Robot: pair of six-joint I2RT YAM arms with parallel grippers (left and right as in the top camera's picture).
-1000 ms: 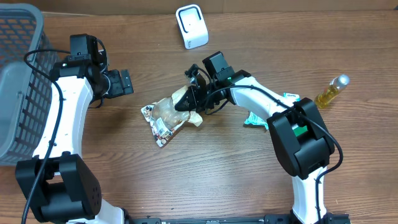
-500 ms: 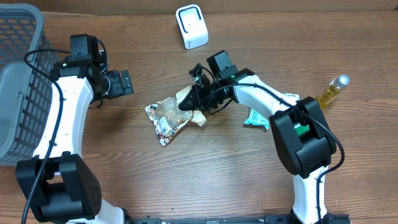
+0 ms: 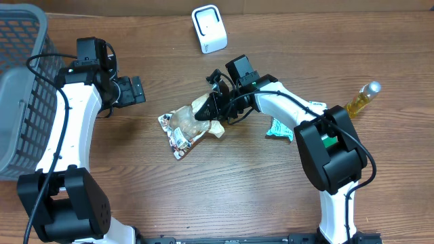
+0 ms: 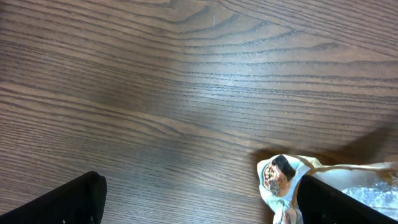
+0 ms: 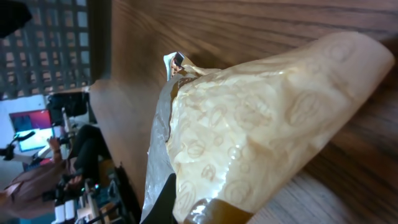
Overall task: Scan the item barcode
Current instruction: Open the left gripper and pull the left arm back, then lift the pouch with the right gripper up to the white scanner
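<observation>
Snack pouch lies near the middle of the wooden tabletop, slanted, with its printed end low and to the left and its cream end up and to the right. The lower end seems to rest on the wood; whether the upper end is raised off it cannot be told from above. The right pincer is clenched on that cream end, grasping the pouch by its edge. In the right wrist view the crinkled cream film fills most of the picture, with a silvery fold along one side and a dark finger tip just under it.

Just to the right of the pouch, partly under the right arm, a teal packet lies flat on the wood. Further right, well apart from the pouch, a small bottle of yellow liquid stands upright near the tabletop's edge.

The left pincer is left of the pouch and a little further back, apart from it, with its jaws released and spread wide and nothing between them. Its wrist view shows bare wood grain between the two dark finger tips, with the printed corner of the pouch showing at the right.

A grey mesh basket stands at the far left. At the far edge, beyond the pouch and the right pincer, sits the white scanner, apart from both.
</observation>
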